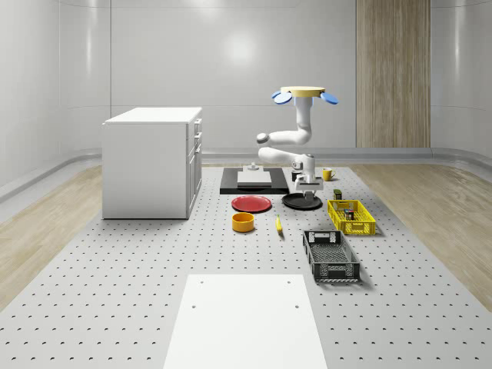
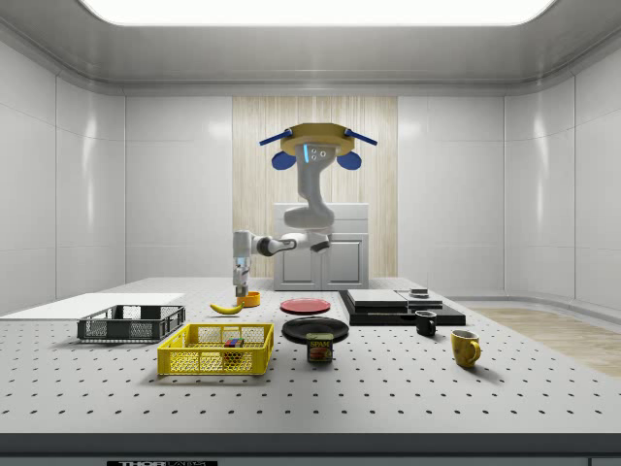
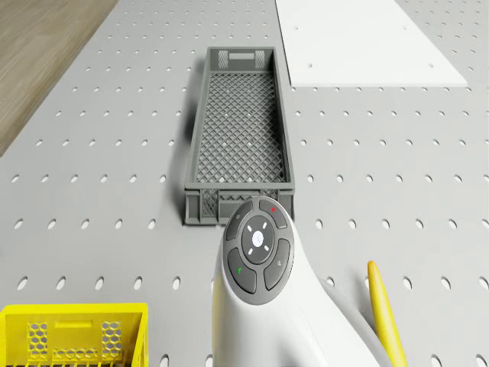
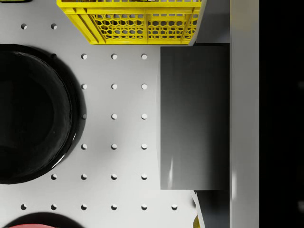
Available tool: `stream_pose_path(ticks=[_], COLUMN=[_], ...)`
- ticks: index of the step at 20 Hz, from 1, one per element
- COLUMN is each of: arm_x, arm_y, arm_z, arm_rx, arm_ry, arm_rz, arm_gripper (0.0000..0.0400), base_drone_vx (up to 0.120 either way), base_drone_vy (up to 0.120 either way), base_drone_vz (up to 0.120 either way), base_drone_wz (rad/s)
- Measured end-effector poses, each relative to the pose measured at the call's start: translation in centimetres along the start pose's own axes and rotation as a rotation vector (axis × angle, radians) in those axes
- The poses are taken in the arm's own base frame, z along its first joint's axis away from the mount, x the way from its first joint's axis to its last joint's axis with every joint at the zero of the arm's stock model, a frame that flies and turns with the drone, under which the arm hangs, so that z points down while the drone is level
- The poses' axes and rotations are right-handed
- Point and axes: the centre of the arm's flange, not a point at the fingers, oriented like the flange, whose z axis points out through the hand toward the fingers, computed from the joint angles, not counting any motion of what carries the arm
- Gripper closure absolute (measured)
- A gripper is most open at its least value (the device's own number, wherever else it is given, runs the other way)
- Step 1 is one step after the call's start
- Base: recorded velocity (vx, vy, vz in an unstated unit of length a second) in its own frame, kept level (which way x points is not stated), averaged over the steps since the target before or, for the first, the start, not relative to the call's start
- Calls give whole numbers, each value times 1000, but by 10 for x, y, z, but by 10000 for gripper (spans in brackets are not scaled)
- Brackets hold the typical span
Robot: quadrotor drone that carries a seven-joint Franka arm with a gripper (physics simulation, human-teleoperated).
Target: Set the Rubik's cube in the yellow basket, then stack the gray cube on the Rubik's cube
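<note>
- The Rubik's cube (image 2: 233, 343) lies inside the yellow basket (image 2: 215, 350), on the basket's floor.
- The gray cube (image 4: 194, 116) is off the bench (image 1: 138, 269), clamped in the gripper (image 1: 307, 191). In the wrist view its flat gray face looms close, with one finger pressed along its side.
- The gripper points straight down. It hangs above the bench beside the rim of the black plate (image 1: 301, 202), short of the yellow basket's near end.
- The arm (image 2: 309, 209) bends down and sideways from the drone (image 1: 307, 94), which hovers high over the far part of the bench, roughly above the black plate.
- A small can (image 2: 319, 348) stands just beside the yellow basket, on the side view's right.
- The red plate (image 1: 251, 203) lies next to the black plate. The orange bowl (image 1: 243, 222) and the banana (image 1: 278, 224) sit nearer the whole-scene camera.
- A gray basket (image 1: 330, 254) rests apart from the yellow one, further toward that camera.
- A white cabinet (image 1: 154, 161) stands at the whole-scene view's left.
</note>
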Motion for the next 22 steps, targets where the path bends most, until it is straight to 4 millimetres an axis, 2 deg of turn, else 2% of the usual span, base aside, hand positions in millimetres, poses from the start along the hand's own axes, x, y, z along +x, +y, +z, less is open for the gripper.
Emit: stream_pose_path(ticks=[3, 19, 22], arm_x=[0, 0, 0], arm_y=[0, 0, 0], arm_z=[0, 0, 0], arm_rx=[0, 0, 0], arm_ry=[0, 0, 0], arm_rz=[0, 0, 0], arm_gripper=[150, 150, 150], base_drone_vx=[-93, 0, -107], base_drone_vy=[120, 120, 120], base_drone_vz=[0, 0, 0], base_drone_wz=[0, 0, 0])
